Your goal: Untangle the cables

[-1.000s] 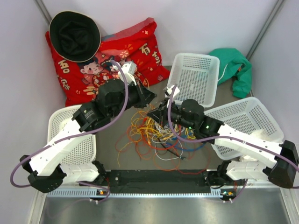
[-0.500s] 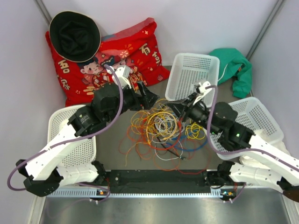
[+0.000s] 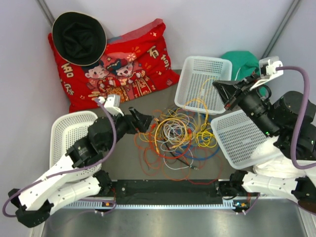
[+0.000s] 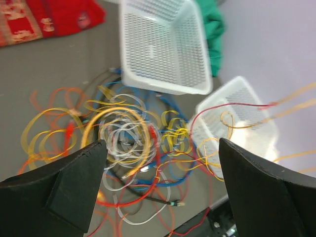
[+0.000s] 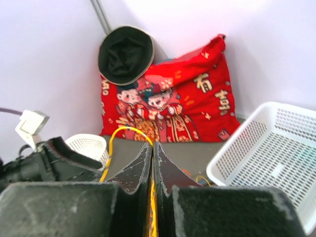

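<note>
The cables (image 3: 175,132) lie in a tangled heap of yellow, orange, red, white, blue and black loops at the table's middle, also seen as cables (image 4: 129,134) in the left wrist view. My left gripper (image 3: 144,122) hovers at the heap's left edge, open, with nothing between its fingers (image 4: 74,183). My right gripper (image 3: 220,94) is raised to the heap's right, over the baskets, shut on a yellow cable (image 5: 121,130). That yellow cable (image 3: 201,104) runs down from it into the heap.
A white basket (image 3: 205,81) stands behind the heap, another basket (image 3: 237,138) to its right and a third basket (image 3: 66,136) on the left. A red cushion (image 3: 123,64) with a black hat (image 3: 79,37) fills the back left. Green cloth (image 3: 247,61) lies back right.
My left gripper has opened and drawn back toward the near left. My right arm has lifted and swung far to the right, its gripper shut again and pulling a yellow cable out of the heap.
</note>
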You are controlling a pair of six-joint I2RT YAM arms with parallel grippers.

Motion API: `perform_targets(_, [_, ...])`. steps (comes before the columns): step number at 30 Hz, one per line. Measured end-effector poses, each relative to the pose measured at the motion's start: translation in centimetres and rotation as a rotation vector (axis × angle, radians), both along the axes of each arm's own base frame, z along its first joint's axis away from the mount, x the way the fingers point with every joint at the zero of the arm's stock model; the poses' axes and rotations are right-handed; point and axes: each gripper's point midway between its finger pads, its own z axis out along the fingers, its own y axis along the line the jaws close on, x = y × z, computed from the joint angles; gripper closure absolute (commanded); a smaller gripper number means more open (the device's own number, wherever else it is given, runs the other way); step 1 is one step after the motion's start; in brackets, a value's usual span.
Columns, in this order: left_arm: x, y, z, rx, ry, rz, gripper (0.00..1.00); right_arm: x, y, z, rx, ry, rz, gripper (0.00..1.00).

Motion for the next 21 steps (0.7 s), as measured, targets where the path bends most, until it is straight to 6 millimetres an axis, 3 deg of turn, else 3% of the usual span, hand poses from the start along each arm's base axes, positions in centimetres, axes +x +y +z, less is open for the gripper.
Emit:
perform_targets(2, [-0.8, -0.9, -0.6, -0.051, -0.030, -0.072, 0.01, 0.1, -0.4, -0.4, -0.016, 0.018, -0.016, 1.00])
perform_targets(6, [-2.5, -5.0, -1.6, -0.140, -0.087, -0.286, 0.01, 0.6, 0.0, -2.3, -0.064, 0.076, -0.031, 1.00])
perform_targets(10, [-4.1, -8.5, -4.8, -0.121, -0.113, -0.441, 0.01, 1.0, 1.0, -3.3, -0.087, 0.126, -0.027, 1.00])
perform_targets(13, [-5.4, -10.0, -6.6, -0.071, -0.143, -0.504, 0.01, 1.1, 1.9, -4.3, -0.108, 0.163, -0.009, 1.00])
perform_targets(21, [-3.6, -10.9, -4.1, -0.055, -0.314, -0.456, 0.01, 0.3, 2.1, -4.8, -0.098, 0.195, 0.032, 1.00])
